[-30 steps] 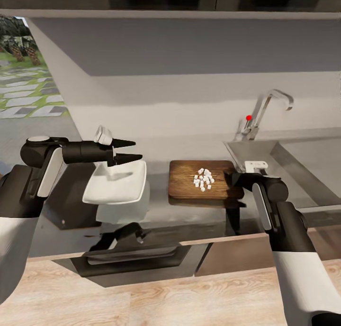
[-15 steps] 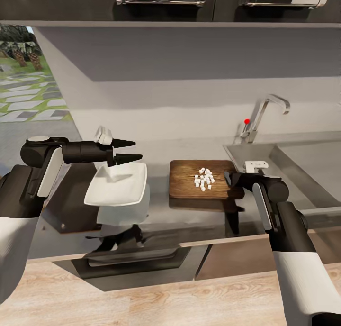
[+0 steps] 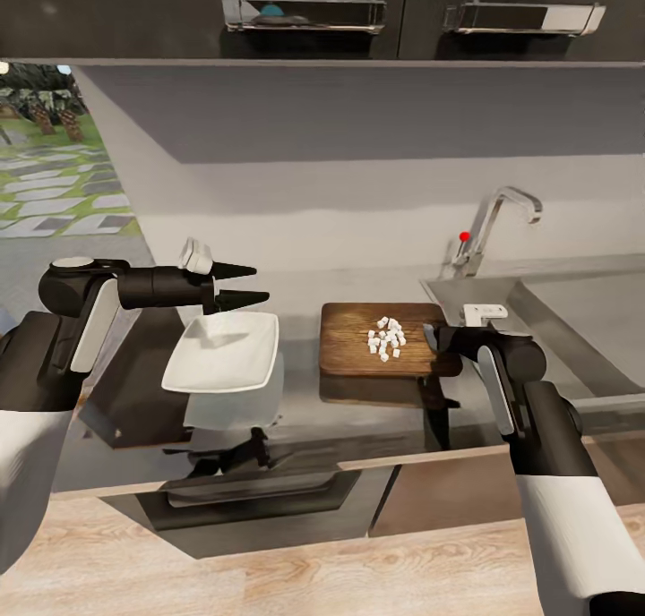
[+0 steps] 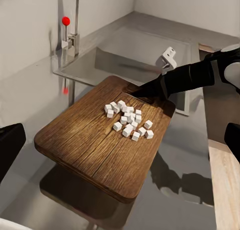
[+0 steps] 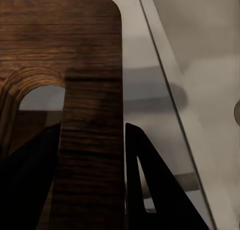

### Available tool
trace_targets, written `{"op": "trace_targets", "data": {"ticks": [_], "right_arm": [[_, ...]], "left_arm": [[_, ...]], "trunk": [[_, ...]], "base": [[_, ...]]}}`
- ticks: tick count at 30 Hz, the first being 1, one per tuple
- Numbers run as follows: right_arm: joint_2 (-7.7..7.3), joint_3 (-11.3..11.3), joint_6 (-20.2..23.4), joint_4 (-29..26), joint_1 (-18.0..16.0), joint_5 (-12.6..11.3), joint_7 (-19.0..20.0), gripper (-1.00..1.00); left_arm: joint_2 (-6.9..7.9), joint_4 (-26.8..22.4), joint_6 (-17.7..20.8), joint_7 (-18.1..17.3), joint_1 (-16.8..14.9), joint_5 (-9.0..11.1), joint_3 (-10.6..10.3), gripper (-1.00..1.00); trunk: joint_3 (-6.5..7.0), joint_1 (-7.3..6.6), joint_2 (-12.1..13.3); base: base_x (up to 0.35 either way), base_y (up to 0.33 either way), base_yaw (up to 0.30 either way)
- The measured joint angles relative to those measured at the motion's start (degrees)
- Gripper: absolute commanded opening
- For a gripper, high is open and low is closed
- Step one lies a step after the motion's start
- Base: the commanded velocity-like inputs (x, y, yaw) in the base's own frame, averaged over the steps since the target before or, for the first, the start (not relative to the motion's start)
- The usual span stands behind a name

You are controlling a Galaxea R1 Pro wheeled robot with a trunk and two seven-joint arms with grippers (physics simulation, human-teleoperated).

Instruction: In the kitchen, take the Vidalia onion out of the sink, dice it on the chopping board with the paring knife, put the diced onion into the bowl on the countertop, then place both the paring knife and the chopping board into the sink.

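camera: tilted up since a second ago, bowl, sink and counter slid down in view; arms and held board stayed put in view
left tool [image 3: 255, 286]: spread, empty, hovering just above far rim of bowl [image 3: 222, 353]
bowl: empty, on counter [image 3: 296, 280], left of board
chopping board [image 3: 376, 338]: front edge looks lifted off counter
diced onion [image 3: 385, 337]: piled on board, not yet in bowl
right tool [image 5: 92, 182]: clenched on board's handle end, one finger through slot
sink [image 3: 573, 316]: right of board
next: probably tip board toward bowl
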Motion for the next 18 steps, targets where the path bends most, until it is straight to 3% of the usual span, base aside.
{"op": "trace_targets", "data": {"ticks": [18], "right_arm": [[0.0, 0.2, 0.0, 0.0, 0.0, 0.0, 0.0, -1.0]], "left_arm": [[0.0, 0.0, 0.0, 0.0, 0.0, 0.0, 0.0, 1.0]], "trunk": [[1.65, 0.0, 0.0]], "base": [[0.0, 0.0, 0.0]]}}
